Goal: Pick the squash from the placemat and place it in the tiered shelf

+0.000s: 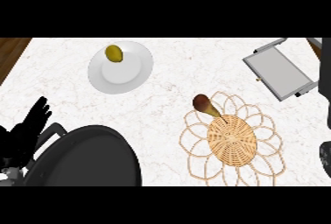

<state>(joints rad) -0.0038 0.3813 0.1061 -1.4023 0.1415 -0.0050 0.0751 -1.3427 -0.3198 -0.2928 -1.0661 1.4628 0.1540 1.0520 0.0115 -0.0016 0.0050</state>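
Observation:
The squash (pixel 205 105), brown at its top and yellow below, lies on the upper left petals of a woven wicker placemat (pixel 233 140). The tiered shelf (pixel 278 72), a grey metal rack, stands at the far right of the counter. My left hand (pixel 33 122) shows at the left edge with straight fingers pointing up, open and holding nothing, far from the squash. At the right edge a dark shape (pixel 326 156), which looks like part of my right hand, is mostly cut off. It is apart from the placemat.
A white plate (pixel 123 74) at the back left carries a small yellow-green fruit (pixel 114 53). A large black round pan (pixel 87 157) fills the lower left beside my left hand. Bare marble counter lies between the placemat and the shelf.

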